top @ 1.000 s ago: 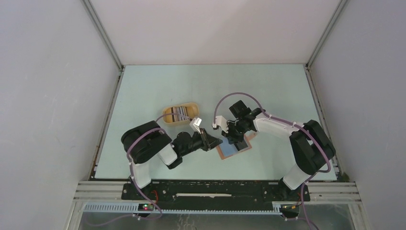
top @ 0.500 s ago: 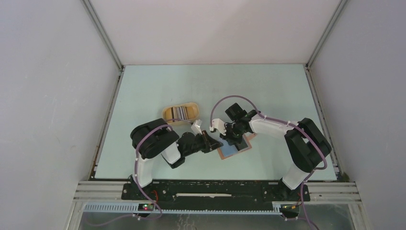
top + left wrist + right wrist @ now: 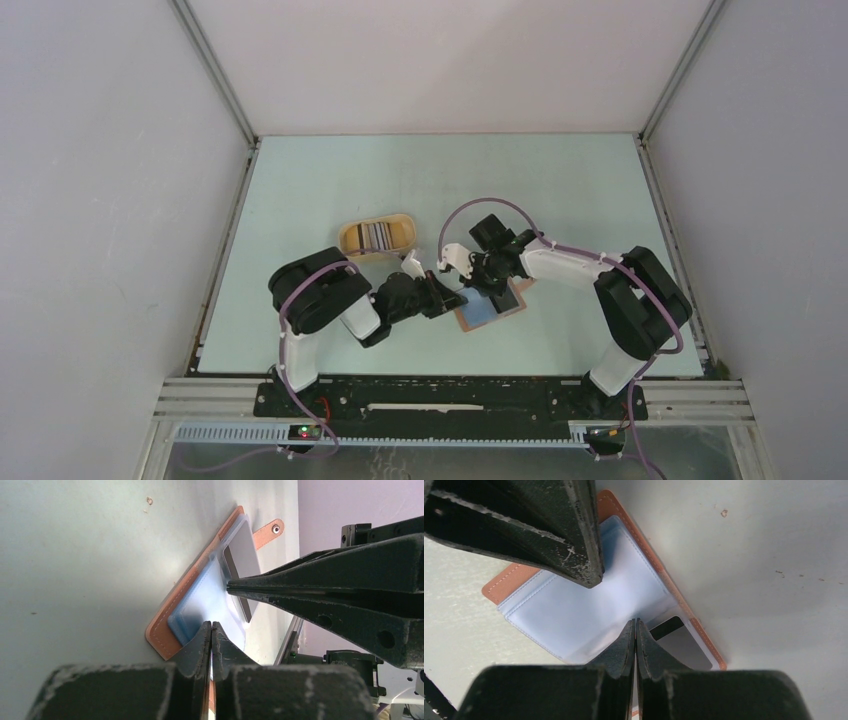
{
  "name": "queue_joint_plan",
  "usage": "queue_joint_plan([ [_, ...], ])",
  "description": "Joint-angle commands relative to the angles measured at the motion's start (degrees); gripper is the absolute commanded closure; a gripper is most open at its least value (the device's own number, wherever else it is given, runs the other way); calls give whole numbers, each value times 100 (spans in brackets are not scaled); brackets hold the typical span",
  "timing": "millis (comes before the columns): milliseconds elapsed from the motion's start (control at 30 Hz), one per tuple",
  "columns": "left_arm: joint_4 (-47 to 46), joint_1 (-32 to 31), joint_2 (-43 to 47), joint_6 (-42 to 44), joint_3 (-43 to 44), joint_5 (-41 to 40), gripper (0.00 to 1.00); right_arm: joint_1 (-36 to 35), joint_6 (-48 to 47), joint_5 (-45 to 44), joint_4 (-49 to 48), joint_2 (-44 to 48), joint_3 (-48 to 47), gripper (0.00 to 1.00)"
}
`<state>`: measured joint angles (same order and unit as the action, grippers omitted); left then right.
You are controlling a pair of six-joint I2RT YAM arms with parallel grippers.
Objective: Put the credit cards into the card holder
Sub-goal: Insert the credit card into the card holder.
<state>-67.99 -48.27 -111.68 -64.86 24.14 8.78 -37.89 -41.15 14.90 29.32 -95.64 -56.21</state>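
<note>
The reddish-brown card holder (image 3: 490, 310) lies open on the table, its blue-grey clear sleeves (image 3: 574, 610) facing up. A grey card with a dark stripe (image 3: 679, 641) sits in a sleeve next to the stitched edge, and shows as a grey card (image 3: 241, 565) in the left wrist view. My right gripper (image 3: 635, 622) is shut, pinching a clear sleeve beside that card. My left gripper (image 3: 211, 625) is shut, its tips at the sleeves' near edge; nothing shows between them. The two grippers meet over the holder, left gripper (image 3: 452, 298) and right gripper (image 3: 478, 285). More credit cards (image 3: 377, 235) lie in a yellow tray.
The yellow oval tray (image 3: 348, 240) stands behind the left arm, left of the holder. The holder's tab with its snap stud (image 3: 274, 528) sticks out at the far side. Side walls enclose the pale green table (image 3: 560, 190).
The left gripper has stayed shut and come down to the holder's near edge. The right gripper shifted slightly left over the holder and stayed shut.
</note>
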Motion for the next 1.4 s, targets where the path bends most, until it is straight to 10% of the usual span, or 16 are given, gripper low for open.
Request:
queue_joint_plan([
  [0,563,-39,83,91,56,-227,95,107,136,-455,-187,134,-149,92],
  [1367,292,-20,43,117,29,-157,94,218,-759,566,931,202,-294,89],
])
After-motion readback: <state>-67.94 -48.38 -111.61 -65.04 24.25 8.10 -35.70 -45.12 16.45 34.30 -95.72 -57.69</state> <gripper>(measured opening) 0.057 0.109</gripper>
